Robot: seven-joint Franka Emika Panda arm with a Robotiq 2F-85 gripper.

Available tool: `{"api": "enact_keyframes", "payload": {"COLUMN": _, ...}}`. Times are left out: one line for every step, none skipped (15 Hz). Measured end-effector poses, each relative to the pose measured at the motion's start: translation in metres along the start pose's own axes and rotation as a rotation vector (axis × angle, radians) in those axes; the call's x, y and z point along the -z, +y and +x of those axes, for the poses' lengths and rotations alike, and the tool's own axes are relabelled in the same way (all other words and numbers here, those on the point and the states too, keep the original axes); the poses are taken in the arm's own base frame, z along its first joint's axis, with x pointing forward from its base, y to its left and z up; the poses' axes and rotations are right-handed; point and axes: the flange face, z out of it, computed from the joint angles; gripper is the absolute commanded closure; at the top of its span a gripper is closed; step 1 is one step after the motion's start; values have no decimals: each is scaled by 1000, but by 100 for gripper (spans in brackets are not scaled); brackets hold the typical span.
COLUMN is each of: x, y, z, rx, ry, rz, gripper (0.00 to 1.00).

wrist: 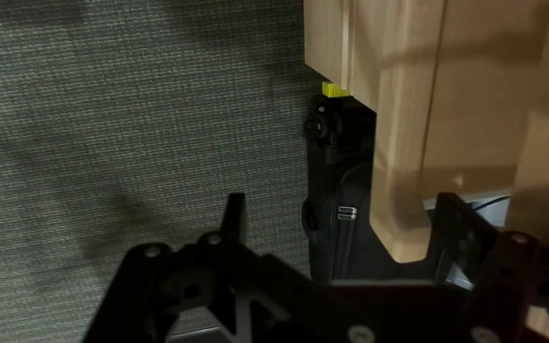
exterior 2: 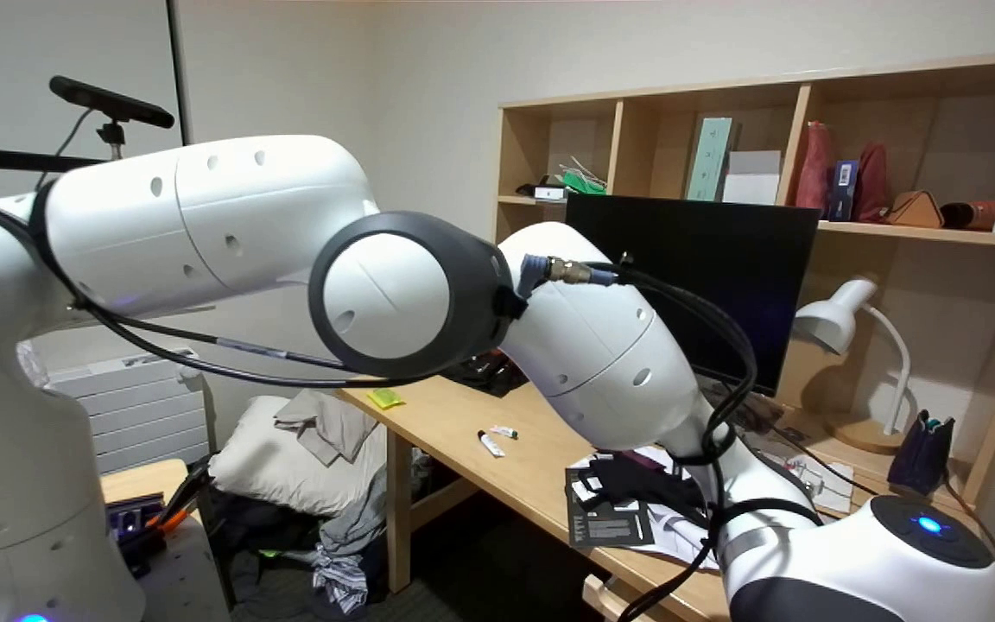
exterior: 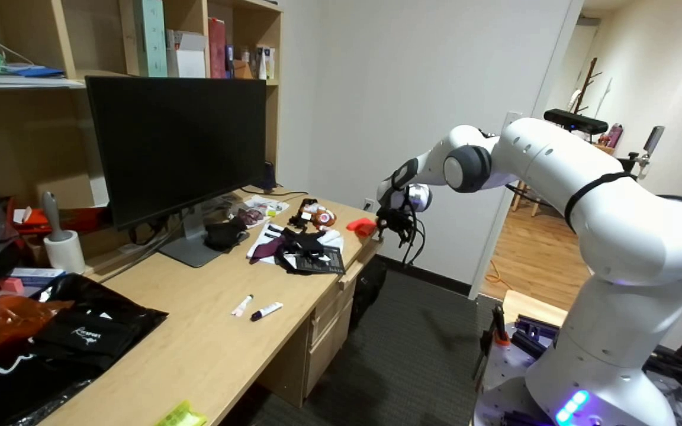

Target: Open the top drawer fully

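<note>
Closest to the wrist camera, the dark fingers are spread wide and released, with the end of the top drawer showing between them. In that view one finger is on the inner side of the drawer's front, the other out over the carpet; the picture is dim and blurred there, so whether either touches the wood I can't fairly say. The top drawer is uppermost in the stack beneath the desk, standing partly out past the desk edge so that some of its inside shows. Under it are the deeper drawer fronts in the same pale wood. Lower down, a black suitcase is on the carpet, a bit of yellow just beside it.

In an exterior view, the white arm reaches to the desk's far corner, near a red item. Along the desk, from its near end, are a yellow packet, a black plastic bag, two small tubes, then dark cloth lying on papers. A dark-screened monitor stands at the back, the wooden shelf unit behind it. Farthest, through a doorway, is a wood floor.
</note>
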Motion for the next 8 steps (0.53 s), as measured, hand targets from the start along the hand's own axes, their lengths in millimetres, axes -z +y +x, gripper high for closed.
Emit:
{"api": "enact_keyframes", "payload": {"x": -2, "y": 0, "z": 1, "rx": 4, "ry": 9, "rz": 2, "gripper": 0}}
{"api": "enact_keyframes", "payload": {"x": -2, "y": 0, "z": 1, "rx": 7, "ry": 13, "rz": 2, "gripper": 0}}
{"api": "enact_keyframes", "payload": {"x": -2, "y": -1, "z": 2, "rx": 10, "ry": 16, "rz": 2, "gripper": 0}}
{"api": "enact_keyframes", "payload": {"x": -2, "y": -1, "z": 3, "rx": 12, "ry": 18, "rz": 2, "gripper": 0}}
{"api": "enact_keyframes", "payload": {"x": -2, "y": -1, "z": 3, "rx": 14, "ry": 20, "rz": 2, "gripper": 0}}
{"api": "enact_keyframes", "payload": {"x": -2, "y": -1, "z": 4, "rx": 16, "ry": 23, "rz": 0, "gripper": 0}}
{"api": "enact_keyframes", "payload": {"x": -2, "y": 0, "z": 5, "rx": 17, "ry": 25, "rz": -1, "gripper": 0}}
{"api": "enact_keyframes", "payload": {"x": -2, "y": 1, "z": 6, "rx": 17, "ry": 24, "rz": -6, "gripper": 0}}
